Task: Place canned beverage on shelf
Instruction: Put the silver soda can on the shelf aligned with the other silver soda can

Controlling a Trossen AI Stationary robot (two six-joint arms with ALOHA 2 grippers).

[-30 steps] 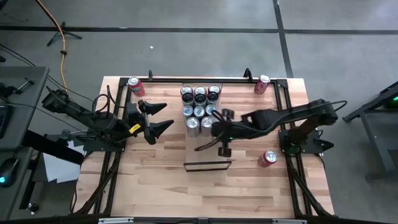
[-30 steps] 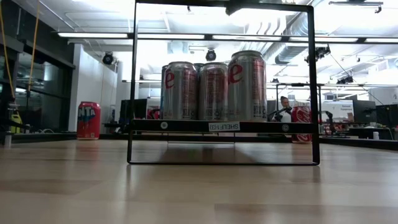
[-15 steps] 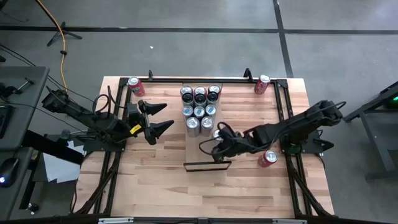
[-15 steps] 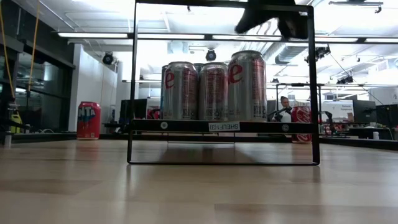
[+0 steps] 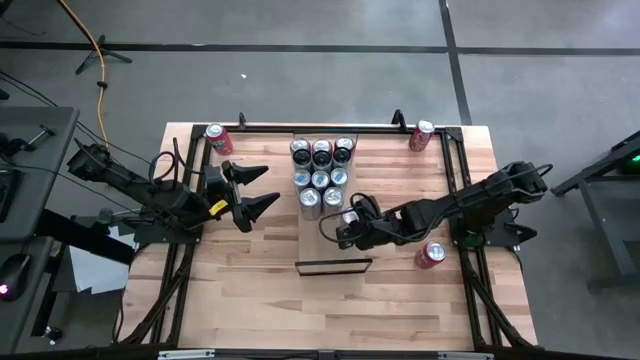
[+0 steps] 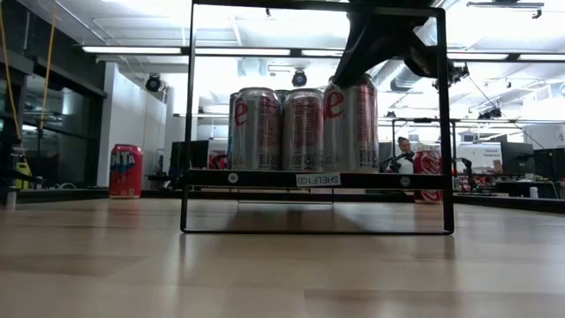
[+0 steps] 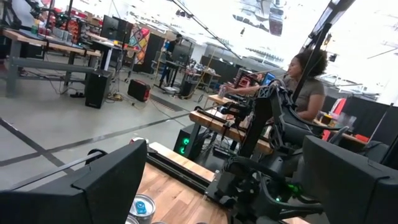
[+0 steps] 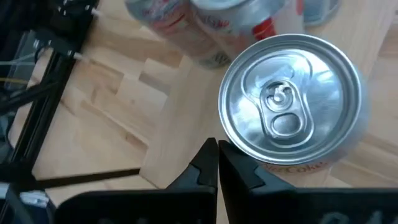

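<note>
**A:** Where is the right gripper (image 5: 345,232)?

**B:** Over the shelf (image 5: 333,245), the pale board in the middle of the desk (image 5: 260,290). Its fingers (image 8: 214,163) are pressed together with nothing between them.

**A:** And the can relative to them?

**B:** A silver can (image 8: 291,109) stands upright just beyond the fingertips, its lid facing the right wrist camera. The tips are at its rim; whether they touch it, I cannot tell. It is the can nearest the shelf's near end, behind it a cluster of silver cans (image 5: 320,170) fills the far end.

**A:** The left gripper (image 5: 262,190)?

**B:** It hangs over the desk's left side, well apart from the shelf, fingers spread wide and empty.

**A:** Other cans?

**B:** Three red cans: one at the far left corner (image 5: 217,138), one at the far right corner (image 5: 422,135), one near the right edge (image 5: 431,254).
</note>
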